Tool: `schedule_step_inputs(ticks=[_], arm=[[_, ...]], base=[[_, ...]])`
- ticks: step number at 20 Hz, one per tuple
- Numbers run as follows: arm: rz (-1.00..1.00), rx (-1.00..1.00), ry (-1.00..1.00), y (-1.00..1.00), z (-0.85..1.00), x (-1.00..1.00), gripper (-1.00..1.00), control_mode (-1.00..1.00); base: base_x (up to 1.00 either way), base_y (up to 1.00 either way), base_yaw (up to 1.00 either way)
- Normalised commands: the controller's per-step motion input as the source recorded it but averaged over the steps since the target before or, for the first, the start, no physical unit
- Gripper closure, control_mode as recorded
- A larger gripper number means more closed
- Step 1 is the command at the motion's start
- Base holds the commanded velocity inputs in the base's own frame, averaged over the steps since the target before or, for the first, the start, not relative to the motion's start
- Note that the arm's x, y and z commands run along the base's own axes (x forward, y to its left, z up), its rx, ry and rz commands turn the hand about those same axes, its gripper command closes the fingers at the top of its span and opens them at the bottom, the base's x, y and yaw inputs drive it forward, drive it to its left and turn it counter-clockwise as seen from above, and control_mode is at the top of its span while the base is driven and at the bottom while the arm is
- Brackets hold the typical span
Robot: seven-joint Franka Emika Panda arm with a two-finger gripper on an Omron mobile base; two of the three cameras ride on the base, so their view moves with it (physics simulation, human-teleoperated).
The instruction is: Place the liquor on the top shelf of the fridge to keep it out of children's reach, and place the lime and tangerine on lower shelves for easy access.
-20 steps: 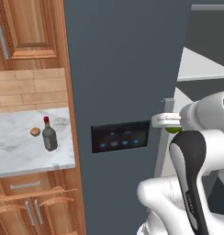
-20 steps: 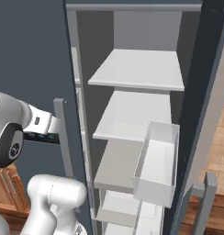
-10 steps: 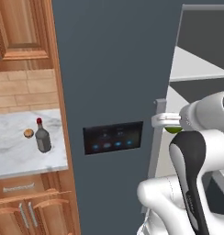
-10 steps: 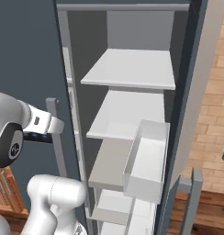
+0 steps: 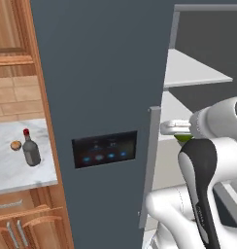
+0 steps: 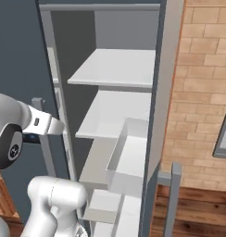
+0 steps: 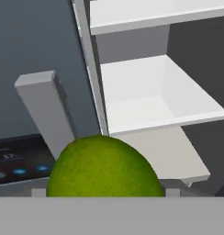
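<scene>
While the gripper point(image 7: 104, 195) grasps the lime point(image 7: 104, 166), carry it right past the door edge, setting it gently on a lower shelf point(image 7: 146, 98) of the fridge point(image 5: 101, 73).

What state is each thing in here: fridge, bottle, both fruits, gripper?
Tall dark grey fridge: open, pale shelves bare.
Grey glass liquor bottle: upright on the marble counter.
Orange-brown tangerine: on the counter beside the bottle.
Bright green lime: held before the shelves.
Gripper: shut on the lime.
</scene>
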Motion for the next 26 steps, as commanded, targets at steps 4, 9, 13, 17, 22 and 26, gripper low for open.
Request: schedule_step_inputs(ticks=[4, 9, 13, 17, 22, 26], arm=[[0.0, 0.0, 0.0, 0.0, 0.0, 0.0, 1.0, 1.0], [0.0, 0.0, 0.0, 0.0, 0.0, 0.0, 1.0, 1.0], [0.0, 0.0, 0.0, 0.0, 0.0, 0.0, 1.0, 1.0], [0.0, 0.0, 0.0, 0.0, 0.0, 0.0, 1.0, 1.0], [0.0, 0.0, 0.0, 0.0, 0.0, 0.0, 1.0, 1.0], [0.0, 0.0, 0.0, 0.0, 0.0, 0.0, 1.0, 1.0]], base=[[0.0, -0.34, -0.1], [0.0, -0.33, -0.08], [0.0, -0.34, -0.07], [0.0, -0.31, -0.07], [0.0, -0.21, -0.04], [0.0, -0.02, 0.0]])
